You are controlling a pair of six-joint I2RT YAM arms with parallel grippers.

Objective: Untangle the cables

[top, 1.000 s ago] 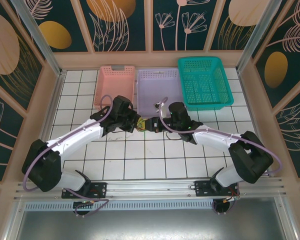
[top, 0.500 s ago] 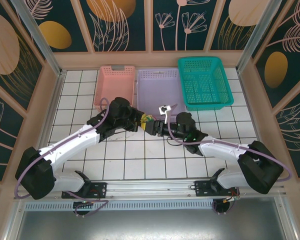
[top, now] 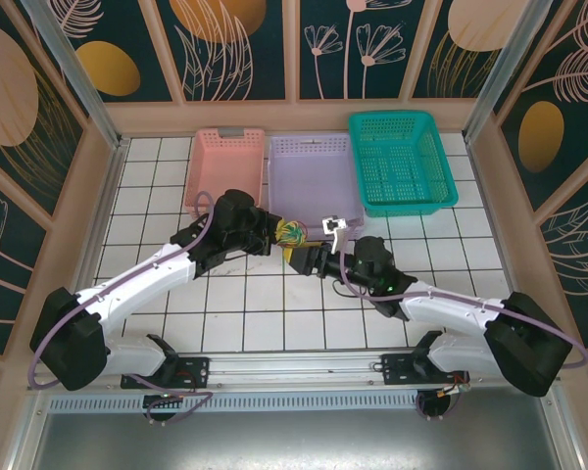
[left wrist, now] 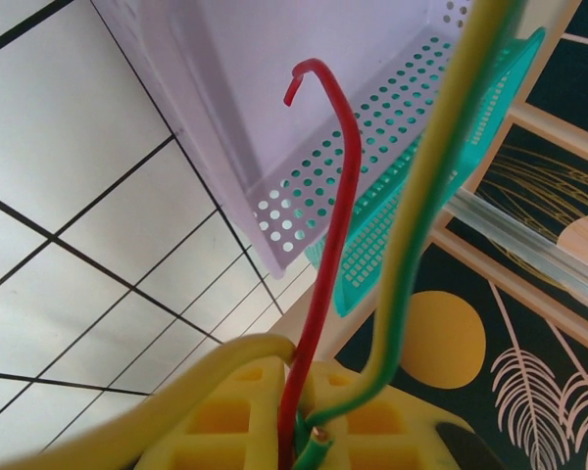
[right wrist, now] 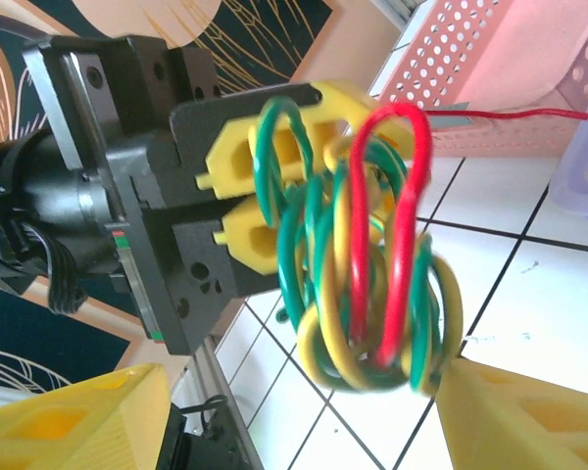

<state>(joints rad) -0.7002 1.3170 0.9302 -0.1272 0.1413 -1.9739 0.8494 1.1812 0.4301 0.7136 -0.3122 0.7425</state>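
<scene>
Cables [right wrist: 372, 264], clamped mid-frame by the left gripper [right wrist: 260, 191], are best taken one loop at a time by the wide-spread right gripper [right wrist: 304, 421].

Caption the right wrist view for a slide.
Left gripper clamps a tangled bundle of green, yellow and red cables, between the open fingers of the right gripper; pink basket behind.

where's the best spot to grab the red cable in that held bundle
Probably the red cable at the top of its arch, which stands clear of the rest of the bundle. Come from the side opposite the left gripper, whose fingers clamp the other end.
</scene>
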